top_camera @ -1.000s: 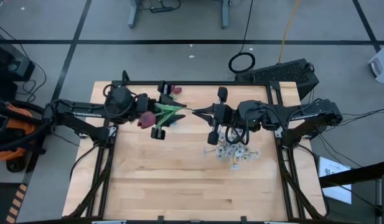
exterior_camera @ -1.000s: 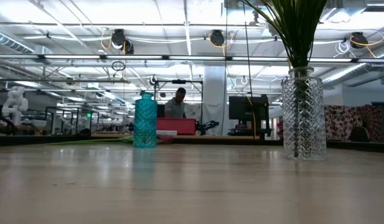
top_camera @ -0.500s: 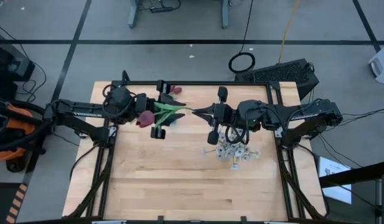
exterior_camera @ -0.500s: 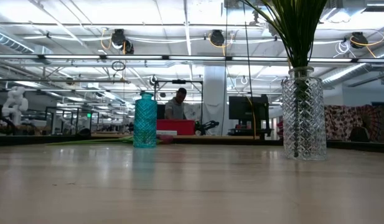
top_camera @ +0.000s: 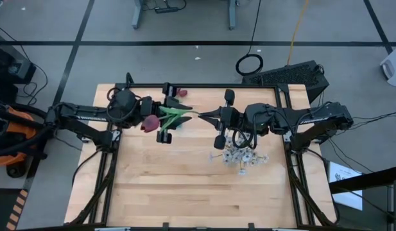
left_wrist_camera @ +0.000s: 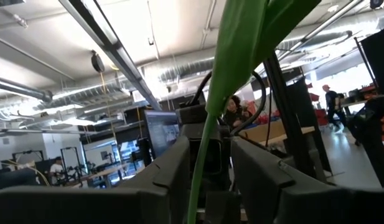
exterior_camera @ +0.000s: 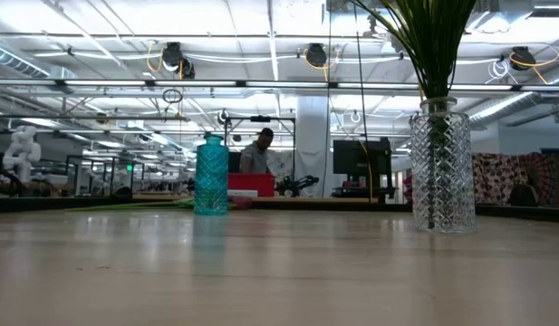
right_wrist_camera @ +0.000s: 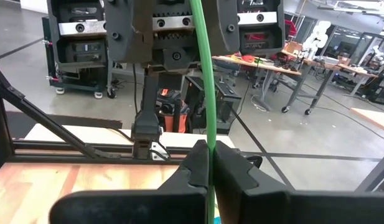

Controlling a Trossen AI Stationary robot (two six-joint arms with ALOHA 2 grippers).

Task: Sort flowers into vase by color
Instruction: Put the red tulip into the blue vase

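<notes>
A flower with a dark red bud [top_camera: 148,122] and green leaves [top_camera: 177,114] hangs in the air between my two arms, above the far middle of the table. My right gripper [top_camera: 201,115] is shut on its thin stem [right_wrist_camera: 203,74]. My left gripper [top_camera: 171,115] faces it, open, with the stem [left_wrist_camera: 201,155] running between its fingers and the bud beside its wrist. A teal vase [exterior_camera: 211,177] stands on the table. A clear cut-glass vase [exterior_camera: 440,167] holds green stems, and in the high view the white blossoms [top_camera: 239,157] show on top. My left gripper has one finger [left_wrist_camera: 176,168] on either side of the stem; whether either touches it, I cannot tell. My right gripper pinches the stem's bare end [right_wrist_camera: 207,152] between its two fingers. They come level from the table's right, and the stem runs on ahead of them. The flower is lifted clear, roughly level, bud toward the left arm.
Another red flower [top_camera: 181,94] lies on the table by its far edge. The wooden tabletop [top_camera: 185,186] is bare on its near half. Beyond the far edge stand workbenches, and a person [exterior_camera: 258,149].
</notes>
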